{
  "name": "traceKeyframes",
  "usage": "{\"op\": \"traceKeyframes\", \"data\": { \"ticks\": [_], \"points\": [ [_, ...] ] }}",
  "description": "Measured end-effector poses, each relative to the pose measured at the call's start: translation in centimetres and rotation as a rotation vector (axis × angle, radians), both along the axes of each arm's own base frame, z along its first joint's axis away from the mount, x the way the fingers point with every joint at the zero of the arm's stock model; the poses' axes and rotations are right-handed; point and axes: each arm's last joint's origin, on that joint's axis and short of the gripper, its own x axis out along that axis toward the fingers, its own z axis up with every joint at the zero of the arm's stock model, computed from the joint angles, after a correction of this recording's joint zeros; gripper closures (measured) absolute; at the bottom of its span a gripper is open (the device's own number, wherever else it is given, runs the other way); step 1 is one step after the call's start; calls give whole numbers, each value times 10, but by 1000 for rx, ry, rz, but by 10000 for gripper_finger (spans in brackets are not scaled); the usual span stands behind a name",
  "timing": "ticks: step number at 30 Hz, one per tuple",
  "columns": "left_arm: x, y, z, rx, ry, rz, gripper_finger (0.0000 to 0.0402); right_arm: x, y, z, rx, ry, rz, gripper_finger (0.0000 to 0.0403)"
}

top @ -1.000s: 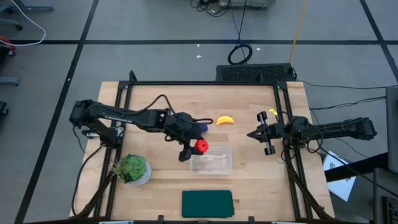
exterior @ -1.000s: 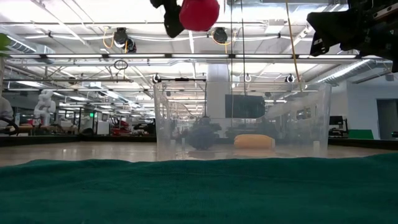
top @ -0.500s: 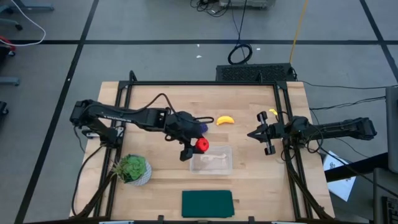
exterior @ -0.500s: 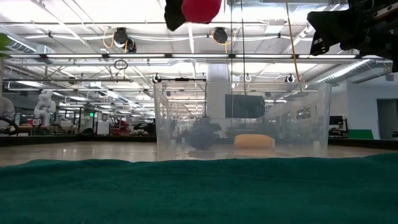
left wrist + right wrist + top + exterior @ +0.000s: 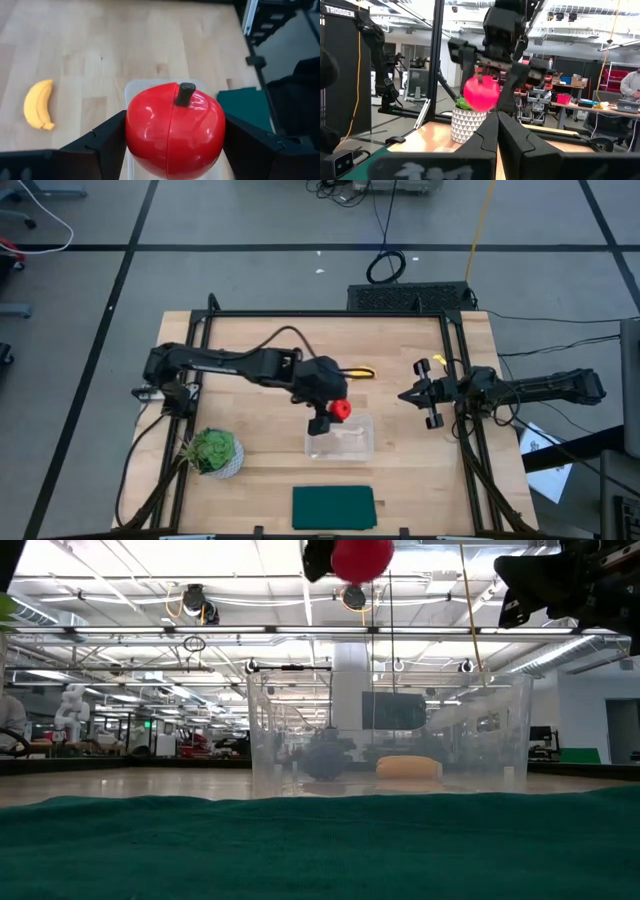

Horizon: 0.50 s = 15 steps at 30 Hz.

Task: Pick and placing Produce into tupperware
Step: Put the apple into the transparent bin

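My left gripper (image 5: 338,411) is part open around the round red fruit (image 5: 172,130) and holds it high above the clear tupperware (image 5: 340,438), near its far rim. In the low view the fruit (image 5: 362,557) hangs well over the tupperware (image 5: 390,735). The yellow banana (image 5: 362,373) lies on the table beyond, half hidden by the left arm. The purple bunch is hidden in the high view; a dark blur (image 5: 325,755) shows through the tupperware walls. My right gripper (image 5: 404,395) hovers shut at the table's right side. My left gripper pinches the red fruit between its two fingers (image 5: 107,142), one on each of its round sides (image 5: 135,132). The fingers come from above, pointing down. The fruit is lifted clear, its dark stem (image 5: 185,93) pointing toward the wrist.
A leafy plant in a white pot (image 5: 212,452) stands at the near left. A dark green flat rectangle (image 5: 333,507) lies at the near edge and fills the low view's foreground (image 5: 320,845). Bare wood shows between the tupperware and the right gripper.
My left gripper has carried the red fruit toward the table's right, from beside the tupperware's left end to over its far rim, staying part open around it. The left arm has stretched out and now covers the purple bunch and part of the banana.
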Motion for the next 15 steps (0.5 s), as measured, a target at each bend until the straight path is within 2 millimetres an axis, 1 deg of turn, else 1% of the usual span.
{"op": "traceKeyframes", "data": {
  "ticks": [3, 10, 15],
  "points": [
    [9, 1, -9, 1, 46, -18, 128, 0, 0, 0, 0, -1, 0, 403],
    [19, 2, -27, 12, 238, -14, 128, 0, 0, 0, -4, -1, -1, 403],
    [27, 0, -38, 19, 309, -21, 128, 0, 0, 0, -4, -4, -1, 403]
  ]
}}
